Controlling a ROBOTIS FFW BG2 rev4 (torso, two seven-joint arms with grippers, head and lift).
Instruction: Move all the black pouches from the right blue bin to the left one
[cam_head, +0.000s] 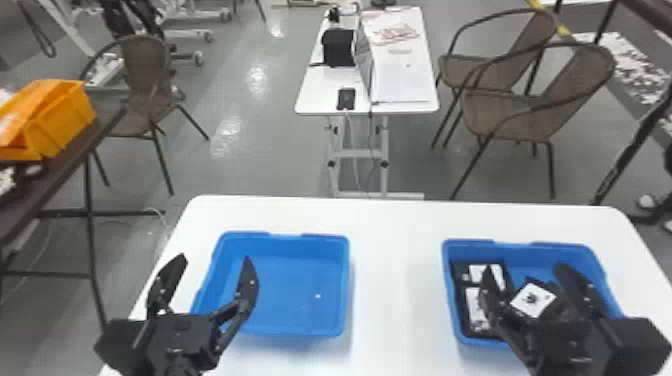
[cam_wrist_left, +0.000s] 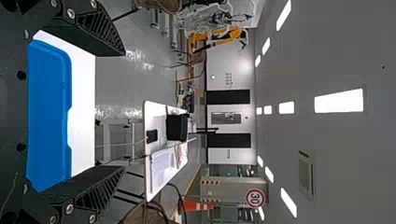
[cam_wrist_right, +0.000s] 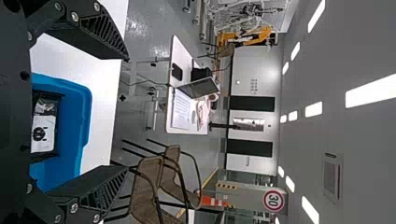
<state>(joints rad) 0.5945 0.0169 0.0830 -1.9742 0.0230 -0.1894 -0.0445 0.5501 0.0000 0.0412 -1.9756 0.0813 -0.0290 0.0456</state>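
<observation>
Head view first: the left blue bin (cam_head: 290, 295) sits bottom left of centre with nothing in it, the right blue bin (cam_head: 537, 245) lower right with the black pouches (cam_head: 530, 300) inside. Side by side on the white table (cam_head: 395, 280), one per arm, probably so each gripper can work straight over its own. The left gripper (cam_head: 214, 257), lower left, is spread wide and holding nothing; the right gripper (cam_head: 524, 269) is spread too, poised over the pouches, likely lining up a grasp. Now the lie of them: at the bin's left side, a pouch lies label up, long axis roughly up and down the frame. Beside it another sits askew, its white label cornerwise to the walls; its long axis I can't call, a finger's in the way.

Over to the left wrist view: fingers well apart, blue bin at the far left of the frame.

And the right wrist view: fingers wide, nothing between them, dark pouch edges and a pale label at left. That dark edge runs up and down the frame; one pouch or two, can't tell.
</observation>
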